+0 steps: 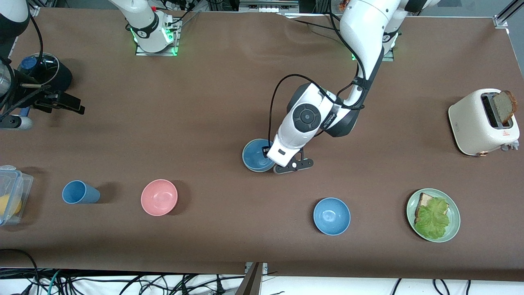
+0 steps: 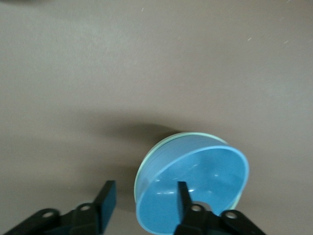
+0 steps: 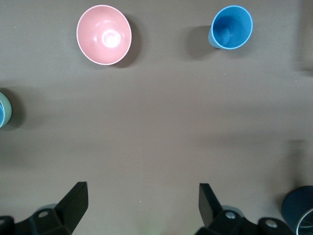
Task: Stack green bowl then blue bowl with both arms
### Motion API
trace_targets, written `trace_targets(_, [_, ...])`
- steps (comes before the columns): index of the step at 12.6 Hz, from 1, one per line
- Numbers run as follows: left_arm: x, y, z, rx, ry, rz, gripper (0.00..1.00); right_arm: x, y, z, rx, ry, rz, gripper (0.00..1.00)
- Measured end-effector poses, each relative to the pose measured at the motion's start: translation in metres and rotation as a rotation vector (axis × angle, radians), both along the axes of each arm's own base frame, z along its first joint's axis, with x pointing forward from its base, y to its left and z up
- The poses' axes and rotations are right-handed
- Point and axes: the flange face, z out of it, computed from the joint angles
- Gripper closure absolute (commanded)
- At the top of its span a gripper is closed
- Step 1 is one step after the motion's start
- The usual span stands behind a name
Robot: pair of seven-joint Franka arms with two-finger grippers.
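Note:
A blue bowl [image 1: 254, 154] sits nested in the green bowl, whose pale rim [image 2: 146, 160] shows round it, at the middle of the table. My left gripper [image 2: 145, 191] is open and low over this stack's rim. Both fingers are above the stack, clear of it. In the front view the left gripper [image 1: 273, 164] is mostly hidden under its white wrist. A second blue bowl [image 1: 331, 216] lies alone, nearer the front camera. My right gripper [image 3: 142, 200] is open and empty, waiting over bare table at the right arm's end [image 1: 49, 102].
A pink bowl [image 1: 159, 197] and a blue cup [image 1: 80, 192] stand toward the right arm's end. A green plate [image 1: 452, 205] with bread and lettuce and a toaster [image 1: 483, 123] stand toward the left arm's end. A clear box [image 1: 10, 196] and a dark container [image 1: 45, 69] are at the right arm's end.

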Motion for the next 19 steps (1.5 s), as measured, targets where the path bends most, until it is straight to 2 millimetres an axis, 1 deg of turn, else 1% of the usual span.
trace_targets(1, [0.004,0.004,0.011,0.008,0.005,0.002,0.0,0.0,0.003,0.0,0.001,0.0,0.006,0.0])
trace_targets(2, [0.009,0.013,0.023,0.021,0.01,0.01,0.0,0.0,0.005,0.0,0.001,0.001,0.01,0.0])
trace_targets(4, [0.021,0.042,0.061,0.04,0.015,0.033,0.0,-0.001,0.007,0.0,0.002,0.005,0.015,0.0])
trace_targets(5, [0.026,0.061,0.082,0.042,0.021,0.024,0.0,-0.001,0.008,-0.001,0.002,0.01,0.015,0.0])
trace_targets(6, [0.031,0.084,0.104,0.042,0.029,0.004,0.0,-0.001,0.008,-0.001,0.003,0.011,0.016,0.0])
trace_targets(7, [0.037,0.113,0.126,0.04,0.038,-0.012,0.0,-0.002,0.009,-0.001,0.003,0.014,0.018,0.0])
trace_targets(9, [0.048,0.179,0.163,0.031,0.055,-0.05,0.0,-0.004,0.015,0.0,0.005,0.021,0.029,0.0])
trace_targets(11, [0.052,0.247,0.194,0.024,0.061,-0.125,0.0,-0.008,0.02,0.007,0.007,0.015,0.039,0.0])
trace_targets(12, [0.053,0.277,0.206,0.027,0.053,-0.158,0.0,-0.01,0.022,0.011,0.007,0.01,0.043,0.0])
trace_targets(14, [0.055,0.33,0.227,0.031,0.025,-0.179,0.0,-0.011,0.023,0.016,0.008,-0.002,0.046,0.0])
trace_targets(16, [0.053,0.366,0.241,0.017,0.006,-0.182,0.0,-0.009,0.023,0.022,0.008,-0.035,0.044,0.0])
trace_targets(19, [0.048,0.402,0.258,0.015,-0.009,-0.16,0.0,-0.006,0.02,0.027,-0.014,-0.076,0.043,0.0])
